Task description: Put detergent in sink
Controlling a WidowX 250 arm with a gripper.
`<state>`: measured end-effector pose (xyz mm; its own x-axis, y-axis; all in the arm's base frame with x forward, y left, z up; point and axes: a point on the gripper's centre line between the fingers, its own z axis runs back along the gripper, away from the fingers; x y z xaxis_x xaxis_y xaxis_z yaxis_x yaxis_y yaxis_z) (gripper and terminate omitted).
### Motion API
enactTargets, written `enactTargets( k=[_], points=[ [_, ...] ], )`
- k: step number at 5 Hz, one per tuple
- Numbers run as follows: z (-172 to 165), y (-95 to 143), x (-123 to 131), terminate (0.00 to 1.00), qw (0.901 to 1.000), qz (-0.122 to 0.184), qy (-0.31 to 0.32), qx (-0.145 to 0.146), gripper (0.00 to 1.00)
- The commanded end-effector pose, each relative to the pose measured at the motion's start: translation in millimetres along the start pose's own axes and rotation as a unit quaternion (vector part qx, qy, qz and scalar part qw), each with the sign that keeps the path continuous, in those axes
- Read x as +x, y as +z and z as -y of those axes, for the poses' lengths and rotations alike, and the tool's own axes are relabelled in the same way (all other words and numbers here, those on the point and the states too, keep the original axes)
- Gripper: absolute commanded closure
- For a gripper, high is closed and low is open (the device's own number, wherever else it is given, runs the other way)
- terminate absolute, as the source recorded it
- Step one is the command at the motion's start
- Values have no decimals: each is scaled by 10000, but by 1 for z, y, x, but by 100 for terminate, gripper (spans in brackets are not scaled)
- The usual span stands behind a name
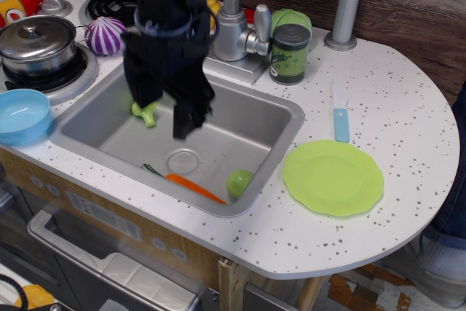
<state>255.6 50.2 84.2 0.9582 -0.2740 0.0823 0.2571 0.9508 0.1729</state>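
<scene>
The arm is seen in the upper left of the frame, reaching down over the sink (251, 125), which is set into the white speckled tabletop (397, 81). The claw (166, 109) is held above the left half of the basin, its two dark fingers (187, 116) spread apart with nothing seen between them. It is blurred, so finer detail cannot be told.

The detergent cannot be made out anywhere in this view, and whether it is hidden behind the arm cannot be told.

In the sink, a small light-green piece (144, 113) is seen at the left, just under the claw. A round drain (183, 160) lies near the middle of the floor. A carrot (194, 188) is laid along the near wall, and a green ball (239, 182) rests just to its right in the near right corner.

A steel faucet (233, 30) stands behind the basin at top centre, with a dark green can (290, 53) just right of it. A lidded pot (35, 40) is set on the stove at the far left, a purple-striped bulb (105, 36) right of it, and a blue bowl (22, 114) below it on the tabletop. Right of the sink a green plate (333, 178) is laid, with a blue-handled knife (341, 116) above it.
</scene>
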Motion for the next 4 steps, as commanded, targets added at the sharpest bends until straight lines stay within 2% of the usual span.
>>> enactTargets(
  k=[1, 3, 4],
  points=[
    [-61, 11, 33, 0, 9892, 436, -1305, 505, 0],
    [-118, 14, 61, 0, 9508, 586, -2927, 826, 0],
    [-130, 11, 69, 0, 9258, 624, -3605, 952, 0]
  ],
)
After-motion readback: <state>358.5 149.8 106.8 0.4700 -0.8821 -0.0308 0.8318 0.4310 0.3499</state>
